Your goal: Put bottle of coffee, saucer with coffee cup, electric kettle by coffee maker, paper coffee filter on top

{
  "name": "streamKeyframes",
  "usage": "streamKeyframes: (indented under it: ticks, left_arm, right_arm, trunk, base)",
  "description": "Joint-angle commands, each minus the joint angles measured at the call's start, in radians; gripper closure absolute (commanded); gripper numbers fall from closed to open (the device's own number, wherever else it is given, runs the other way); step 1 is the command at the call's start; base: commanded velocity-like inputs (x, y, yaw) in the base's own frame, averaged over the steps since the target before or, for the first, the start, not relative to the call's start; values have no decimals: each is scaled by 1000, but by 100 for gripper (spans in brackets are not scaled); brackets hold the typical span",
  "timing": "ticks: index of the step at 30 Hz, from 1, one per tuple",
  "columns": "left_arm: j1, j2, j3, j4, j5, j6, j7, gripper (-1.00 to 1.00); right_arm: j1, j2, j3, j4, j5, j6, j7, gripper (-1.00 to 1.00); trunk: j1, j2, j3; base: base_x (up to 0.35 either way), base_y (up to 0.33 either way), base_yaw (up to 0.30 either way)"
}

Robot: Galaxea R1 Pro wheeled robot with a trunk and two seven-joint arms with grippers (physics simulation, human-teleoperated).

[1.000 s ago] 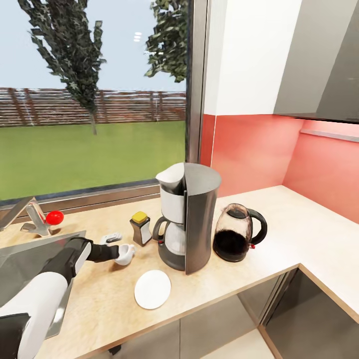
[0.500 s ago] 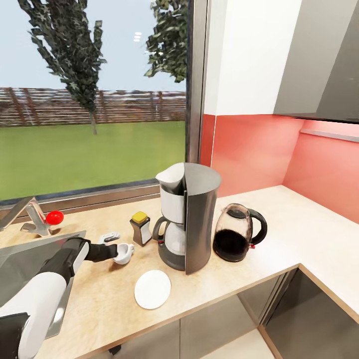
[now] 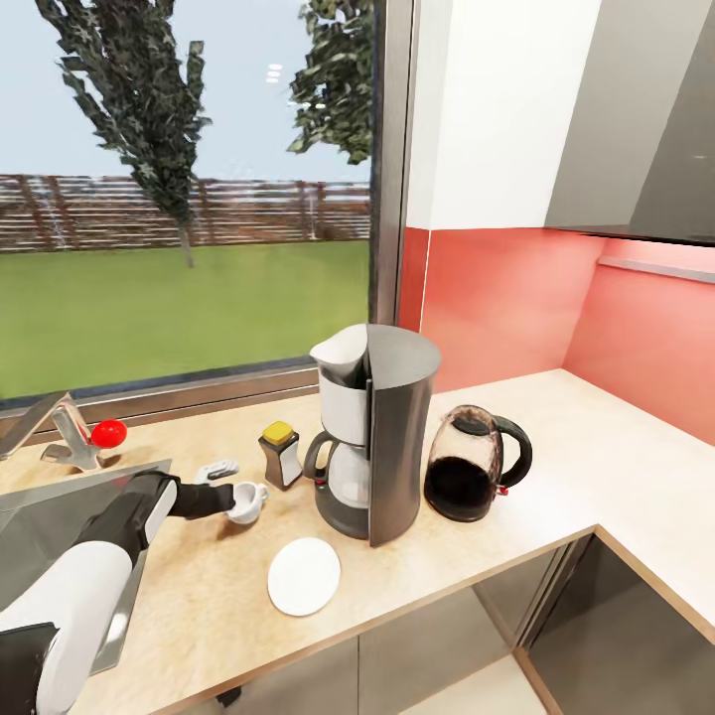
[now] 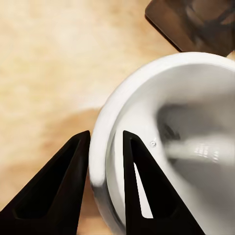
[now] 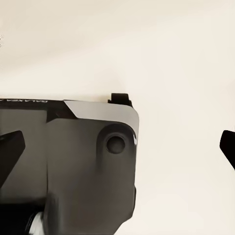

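While our left gripper (image 4: pixel 105 166) pinches rim of small white handled coffee cup (image 3: pixel 245 500) left of centre on beige wood-look countertop (image 3: pixel 556 437), flat white saucer (image 3: pixel 304 576) lies lower centre, apart. Right gripper's fingertips (image 5: pixel 10 147) spread wide, holding nothing.

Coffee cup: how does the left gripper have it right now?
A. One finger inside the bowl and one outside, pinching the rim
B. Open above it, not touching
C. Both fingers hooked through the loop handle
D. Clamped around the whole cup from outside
A. In the left wrist view the coffee cup has its white rim running between the two dark fingers of the left gripper, one finger inside the bowl and one outside.
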Motion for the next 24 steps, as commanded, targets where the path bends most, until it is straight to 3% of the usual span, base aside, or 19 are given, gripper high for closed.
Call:
streamKeyframes:
  ticks: [1,13,18,24]
  left_arm:
    - [-1,0,3,-1,2,8,-2,100]
    - [-9,5,-7,-36,2,59,-2,100]
    - [-7,2,-11,-97,-4,114,-2,100]
    - [-5,1,-11,-126,-8,128,-1,100]
  right_arm:
    - [0,0,7,-2,-3,6,-4,-100]
    - [0,4,6,-2,-9,-20,-2,-100]
    - [0,5,5,-4,-11,-23,-2,-100]
    - [0,6,5,-2,-11,-46,-2,-100]
  trunk:
    - [1,-2,-2]
    - [1,-2,-2]
    - [1,-2,-2]
    - [1,-2,-2]
  base:
    - [0,0,0]
    - [-3,-2,0]
    - [-163,-113,0]
    - [-237,-170,0]
